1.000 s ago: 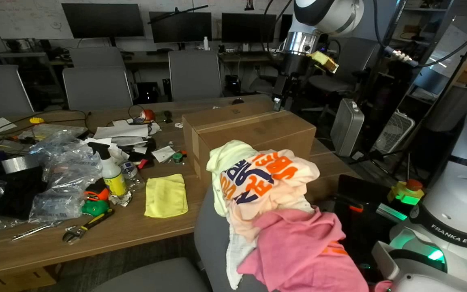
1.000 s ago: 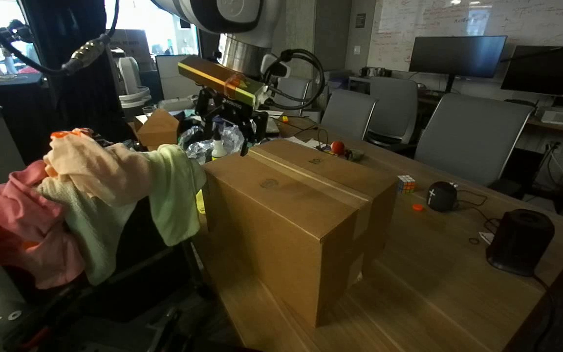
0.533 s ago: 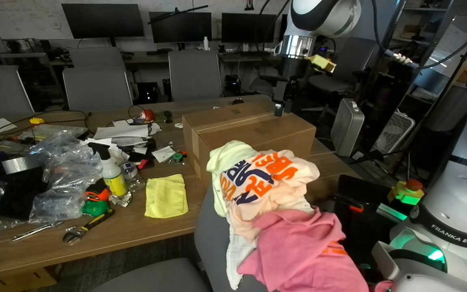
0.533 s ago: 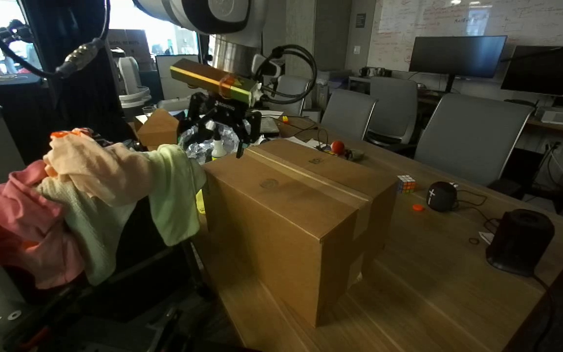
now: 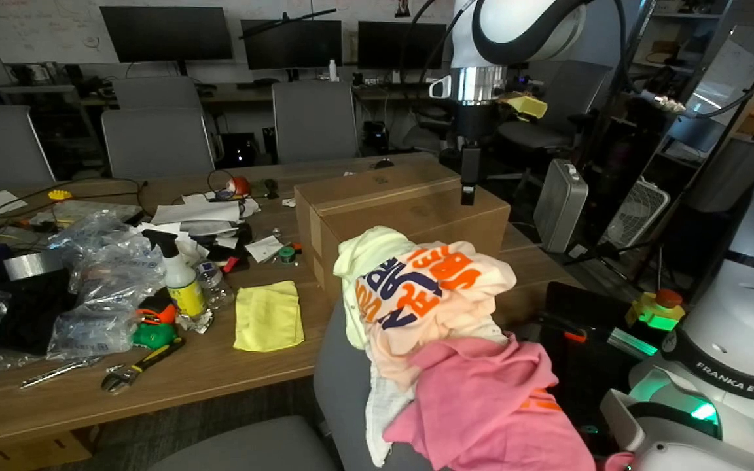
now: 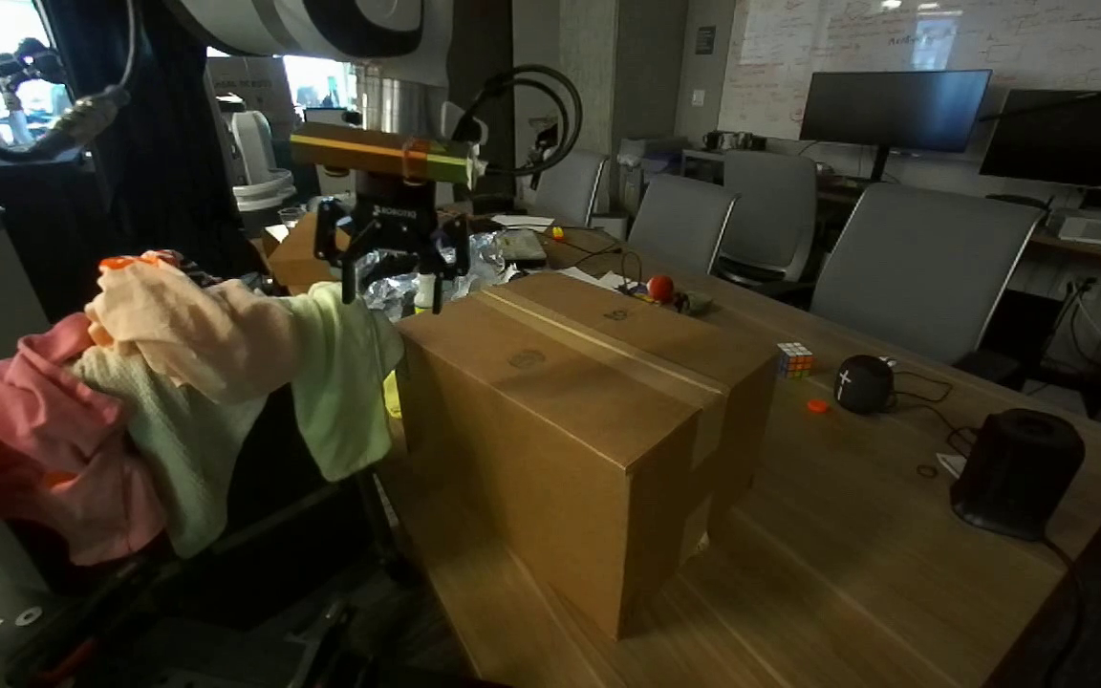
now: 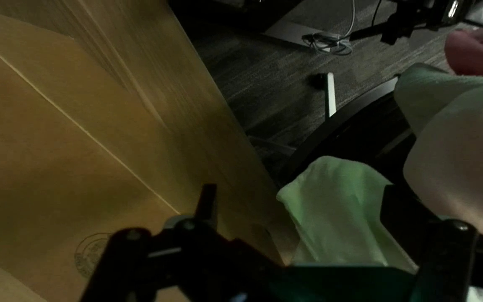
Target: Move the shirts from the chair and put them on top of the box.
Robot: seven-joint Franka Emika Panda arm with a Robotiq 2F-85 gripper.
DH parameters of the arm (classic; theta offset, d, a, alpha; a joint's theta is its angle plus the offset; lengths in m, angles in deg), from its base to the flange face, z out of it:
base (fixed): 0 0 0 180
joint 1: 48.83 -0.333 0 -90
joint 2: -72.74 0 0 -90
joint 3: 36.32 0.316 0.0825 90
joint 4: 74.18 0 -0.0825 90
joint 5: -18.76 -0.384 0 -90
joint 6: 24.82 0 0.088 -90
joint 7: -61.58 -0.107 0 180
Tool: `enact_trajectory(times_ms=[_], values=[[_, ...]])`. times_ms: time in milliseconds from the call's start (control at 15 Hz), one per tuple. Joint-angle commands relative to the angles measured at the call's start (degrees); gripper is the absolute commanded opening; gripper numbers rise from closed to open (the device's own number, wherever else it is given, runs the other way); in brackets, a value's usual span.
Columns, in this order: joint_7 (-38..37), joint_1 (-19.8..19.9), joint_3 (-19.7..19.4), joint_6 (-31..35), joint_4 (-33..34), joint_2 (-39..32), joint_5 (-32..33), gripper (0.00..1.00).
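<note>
Pink shirt (image 5: 488, 405): nearest of all in an exterior view, draped over the chair (image 5: 344, 392) on the near side of the box (image 5: 396, 206) and apart from it.
Chair: grey fabric back, beneath both shirts, before the box; whether it touches the box I cannot tell.
Cream shirt (image 5: 446, 281): bunched over the top of the chair's back, closer to the box than the pink one, orange and dark blue print showing; pale greenish folds (image 6: 345, 382) hang at the end toward the box.
Wrench (image 5: 144, 369): on the table (image 5: 226, 366), well to the left of the box in an exterior view.
Yellow cloth (image 5: 268, 316): flat on the table, left of the box and apart from it.
Spray bottle (image 5: 180, 278): upright, farther left of the box than the yellow cloth.
Gripper (image 6: 394, 294): points down by the box's edge on the shirts' side, fingers spread wide; in the wrist view pale cloth shows between them.
Box: brown cardboard, standing on the table, a strip of tape along its top in both exterior views.
Cube (image 6: 794, 359): many-coloured, on the table near the box, on the side away from the chair.
Metal case (image 5: 560, 206): upright on the floor, right of the box in an exterior view.
Grey office chairs (image 5: 315, 121): along the table's edge past the box.
Monitors (image 5: 290, 44): dark, well beyond the box.
</note>
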Motion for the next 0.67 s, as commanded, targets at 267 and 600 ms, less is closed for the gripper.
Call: enact_trajectory(times_ms=[267,600], values=[[11.8,-2.0,0.6,-12.2,1.1,4.9,0.6,1.0],[11.1,-5.6,4.6,-15.4,2.3,5.1,0.3,1.0]])
